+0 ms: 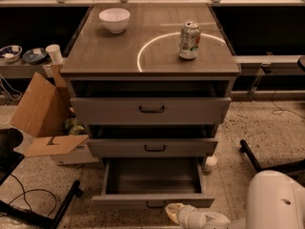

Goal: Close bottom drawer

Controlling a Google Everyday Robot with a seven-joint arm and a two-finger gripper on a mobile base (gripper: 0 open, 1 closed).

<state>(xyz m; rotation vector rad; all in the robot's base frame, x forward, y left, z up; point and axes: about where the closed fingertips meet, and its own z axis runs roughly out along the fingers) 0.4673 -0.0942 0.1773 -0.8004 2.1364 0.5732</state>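
The bottom drawer (pixel 151 177) stood pulled well out from the foot of the grey desk (pixel 119 51), its plain tray bare and its narrow front panel nearest the camera, with the small dark handle (pixel 155 204) at the panel's centre; above it the middle drawer (pixel 152 148) and the top drawer (pixel 151 110) sat only slightly forward, each with a dark gap over its front. The gripper (pixel 173 210), cream-coloured, lay low at the bottom edge of the view, just to the right of the handle and close against the drawer's front panel; it was closed, but whether it touched the panel could not be told. The arm's white casing (pixel 275 200) filled the lower right corner. On the desk top stood a white bowl (pixel 114 19) at the back left and a drinks can (pixel 189 40) upright at the right, on a bright ring of light (pixel 142 51). A small white bottle (pixel 209 162) stood on the speckled floor (pixel 267 128) just beside the drawer's right side; an opened cardboard box (pixel 42 109) lay to the left of the desk.
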